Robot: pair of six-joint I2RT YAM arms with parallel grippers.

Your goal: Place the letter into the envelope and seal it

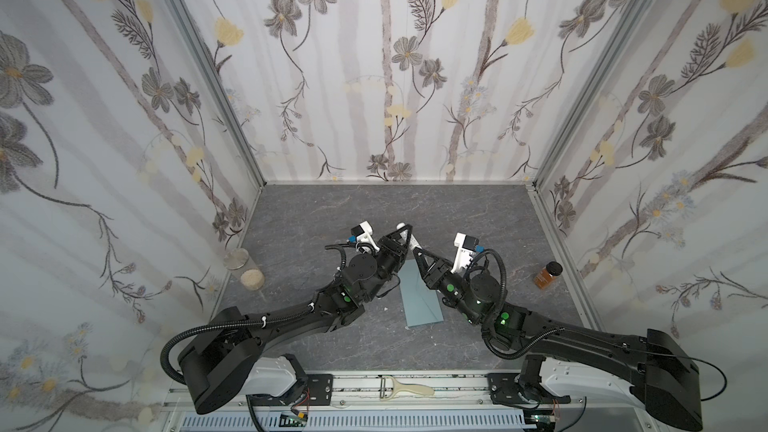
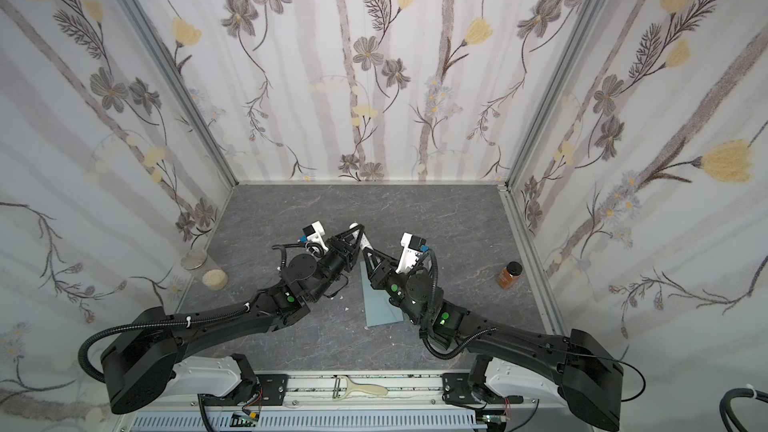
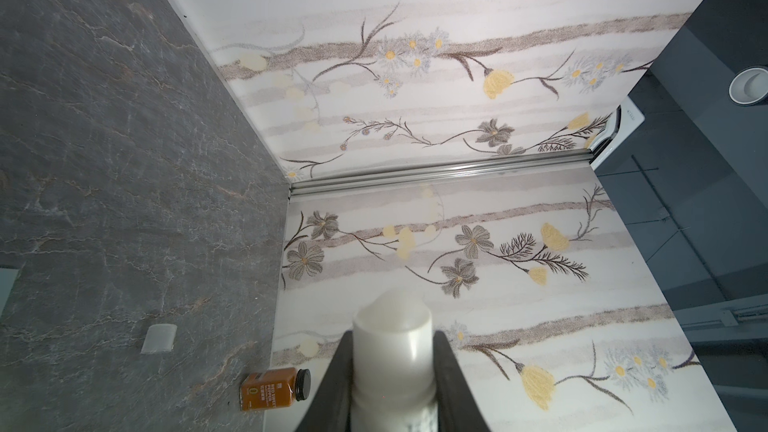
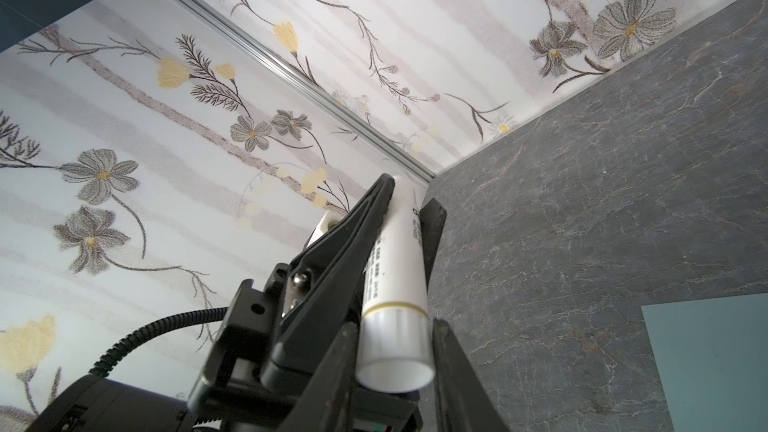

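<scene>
A blue-grey envelope (image 1: 419, 301) (image 2: 380, 305) lies flat on the grey table between the two arms; one corner of it shows in the right wrist view (image 4: 706, 359). The letter is out of view. A white glue stick (image 1: 412, 244) (image 4: 399, 268) hangs in the air above the envelope's far end. My left gripper (image 1: 405, 231) (image 3: 392, 351) is shut on the stick's upper part, and the uncapped glue tip (image 3: 390, 309) pokes out past the fingers. My right gripper (image 1: 417, 252) (image 4: 395, 322) has its fingers against both sides of the stick's base end.
A small white cap-like piece (image 3: 158, 338) lies on the table. An amber spice jar (image 1: 548, 275) (image 3: 274, 390) stands by the right wall. A clear jar with beige contents (image 1: 245, 270) sits by the left wall. A peeler (image 1: 405, 388) rests on the front rail.
</scene>
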